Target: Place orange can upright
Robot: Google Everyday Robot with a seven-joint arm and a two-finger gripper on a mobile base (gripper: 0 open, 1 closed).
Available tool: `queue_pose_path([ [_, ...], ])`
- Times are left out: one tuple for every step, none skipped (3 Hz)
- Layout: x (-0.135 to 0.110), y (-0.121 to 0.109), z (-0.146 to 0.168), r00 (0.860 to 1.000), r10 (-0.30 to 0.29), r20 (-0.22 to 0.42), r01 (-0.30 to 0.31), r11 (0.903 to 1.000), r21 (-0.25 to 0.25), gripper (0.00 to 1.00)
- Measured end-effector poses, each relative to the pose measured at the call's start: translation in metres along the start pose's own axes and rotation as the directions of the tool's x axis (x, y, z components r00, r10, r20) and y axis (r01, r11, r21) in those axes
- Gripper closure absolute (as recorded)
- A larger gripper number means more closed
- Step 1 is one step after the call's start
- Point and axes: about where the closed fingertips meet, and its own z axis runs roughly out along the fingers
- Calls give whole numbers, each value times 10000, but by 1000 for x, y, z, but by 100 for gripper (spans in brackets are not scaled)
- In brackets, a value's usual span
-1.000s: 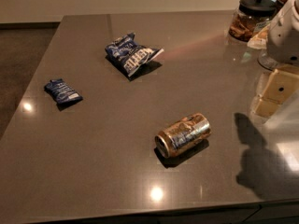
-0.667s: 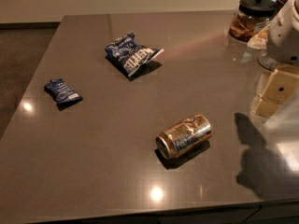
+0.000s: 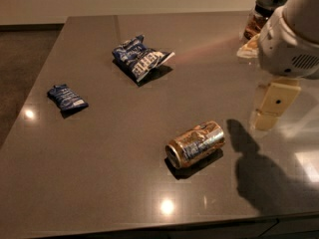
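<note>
Hanging over the right edge of the worktop [image 3: 99, 158] is one cream gripper [image 3: 271, 106]; whether it is open or closed cannot be told. One orange can [image 3: 195, 144] lies on its side near the front edge, right of centre, apart from the gripper. Two blue snack bags lie flat: the larger bag [image 3: 140, 59] toward the far edge, the smaller bag [image 3: 66, 97] by the left edge. One dark-lidded jar [image 3: 261, 14] stands at the far right corner.

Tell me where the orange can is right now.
In the camera view the orange can lies on its side near the front edge of the table, right of centre; the tool hangs further right.
</note>
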Motion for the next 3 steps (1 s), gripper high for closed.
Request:
queue_pose_path([
  [-32, 10, 23, 9883, -1485, 339, 1501, 9874, -496, 0],
  [-55, 28, 48, 9544, -2947, 480, 2982, 9489, -1035, 0],
  [-62, 45, 66, 9289, -3680, 407, 3699, 9170, -1491, 0],
])
